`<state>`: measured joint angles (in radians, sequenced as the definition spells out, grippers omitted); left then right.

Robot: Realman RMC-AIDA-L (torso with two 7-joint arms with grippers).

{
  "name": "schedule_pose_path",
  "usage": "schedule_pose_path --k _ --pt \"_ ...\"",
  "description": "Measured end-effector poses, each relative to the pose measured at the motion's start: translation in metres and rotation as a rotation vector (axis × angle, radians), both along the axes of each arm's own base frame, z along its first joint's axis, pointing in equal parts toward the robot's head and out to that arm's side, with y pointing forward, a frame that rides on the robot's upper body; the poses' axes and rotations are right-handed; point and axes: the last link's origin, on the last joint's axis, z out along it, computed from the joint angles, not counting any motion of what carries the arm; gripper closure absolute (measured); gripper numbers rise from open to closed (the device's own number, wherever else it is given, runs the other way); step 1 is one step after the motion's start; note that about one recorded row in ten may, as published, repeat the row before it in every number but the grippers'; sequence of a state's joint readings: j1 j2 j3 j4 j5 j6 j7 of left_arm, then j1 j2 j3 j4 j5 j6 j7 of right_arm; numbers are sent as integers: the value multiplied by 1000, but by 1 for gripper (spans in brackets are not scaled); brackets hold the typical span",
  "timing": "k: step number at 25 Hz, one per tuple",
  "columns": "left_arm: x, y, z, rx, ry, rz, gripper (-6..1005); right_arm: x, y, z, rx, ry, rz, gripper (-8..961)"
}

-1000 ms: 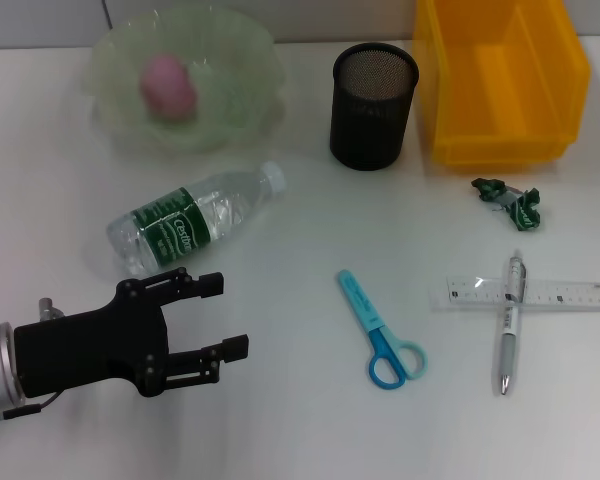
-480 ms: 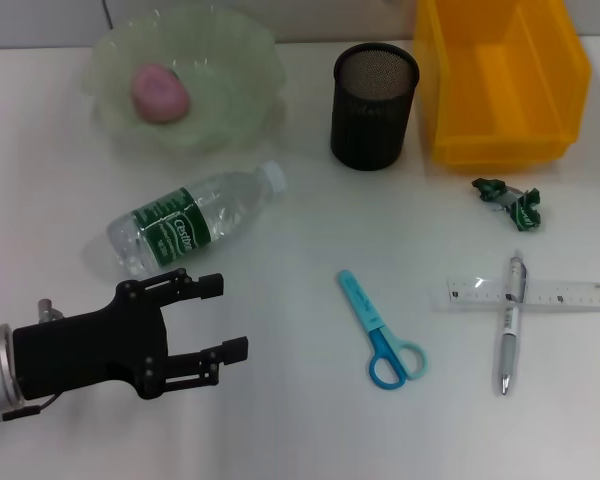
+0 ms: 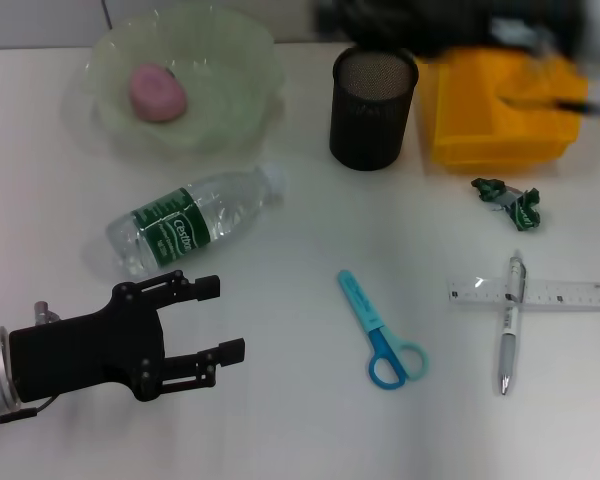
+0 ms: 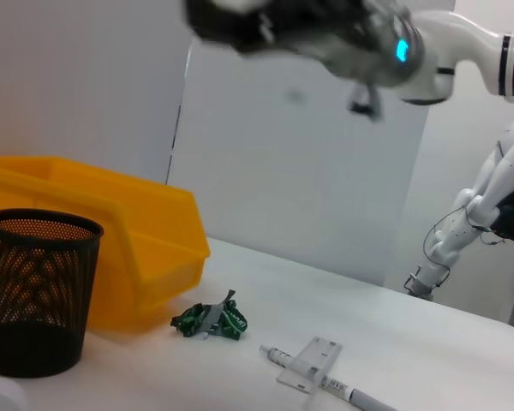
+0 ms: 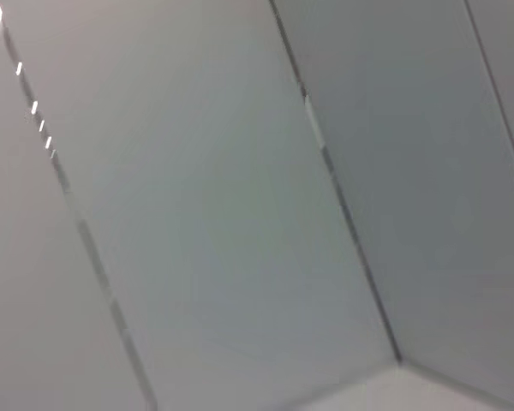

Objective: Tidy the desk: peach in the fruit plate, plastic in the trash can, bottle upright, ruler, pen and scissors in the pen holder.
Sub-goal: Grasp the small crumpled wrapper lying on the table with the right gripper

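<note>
Yellow trash can [image 3: 500,110] waits empty-looking; peach [image 3: 158,92] sits in the fruit plate [image 3: 235,60], done. Bottle [image 3: 195,218] lies flat; left end effector [image 3: 208,347] released near it. Right end effector blurred, cannot tell. Ruler [image 3: 540,294], scissors [image 3: 380,328], pen [image 3: 510,322], plastic [image 3: 510,200] on the worktop [image 3: 300,440].

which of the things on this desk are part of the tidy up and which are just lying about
Part of the job:
peach in the fruit plate
water bottle, lying on its side
green plastic wrapper
yellow bin
ruler, with the pen lying across it
blue scissors
mesh pen holder

Just lying about:
nothing; only the open left tool hovers near the bottle.
</note>
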<state>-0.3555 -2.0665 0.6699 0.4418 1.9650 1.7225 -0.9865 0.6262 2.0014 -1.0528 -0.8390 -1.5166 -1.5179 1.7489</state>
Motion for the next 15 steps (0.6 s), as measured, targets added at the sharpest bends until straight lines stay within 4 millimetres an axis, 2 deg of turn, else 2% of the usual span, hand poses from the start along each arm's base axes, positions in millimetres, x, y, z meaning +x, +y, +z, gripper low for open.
schedule_pose_path --k 2,3,6,9,10,15 --pt "0 0 0 -1 0 3 199 30 -15 22 -50 -108 -27 268" --pt "0 0 0 -3 -1 4 199 30 -15 22 -50 -108 -27 268" --pt "-1 -1 0 -6 0 7 199 52 -24 52 -89 -251 -124 268" --pt "-1 -1 0 -7 0 7 199 64 -27 66 -118 -406 -211 269" --pt "0 -1 -1 -8 -1 7 199 69 -26 73 -135 -536 -288 269" --pt "0 -2 -2 -13 -9 9 198 75 -19 82 -114 -737 -442 269"
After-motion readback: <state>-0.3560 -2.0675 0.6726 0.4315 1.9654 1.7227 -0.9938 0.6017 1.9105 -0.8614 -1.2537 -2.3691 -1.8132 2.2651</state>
